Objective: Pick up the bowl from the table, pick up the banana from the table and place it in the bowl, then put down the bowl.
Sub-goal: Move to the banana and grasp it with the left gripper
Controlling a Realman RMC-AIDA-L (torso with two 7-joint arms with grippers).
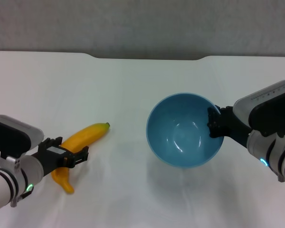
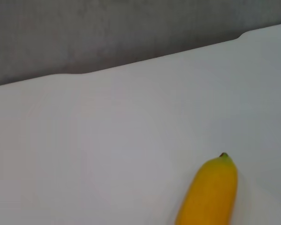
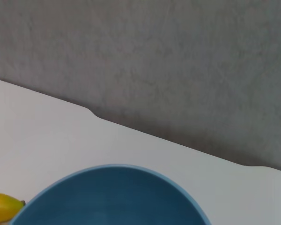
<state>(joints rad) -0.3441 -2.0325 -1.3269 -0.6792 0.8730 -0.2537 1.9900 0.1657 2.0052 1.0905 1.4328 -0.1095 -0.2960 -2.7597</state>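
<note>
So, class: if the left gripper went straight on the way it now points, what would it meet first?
The left gripper sits around the banana and points toward the bowl. Past the banana, only bare table shows before the bowl, though height is unclear.

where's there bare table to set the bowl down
Bare table runs along the far side up to the notch, and between the banana and the bowl. It is also bare in front of the bowl. Crowded spots: the left gripper at the banana, the right gripper on the bowl's rim.
</note>
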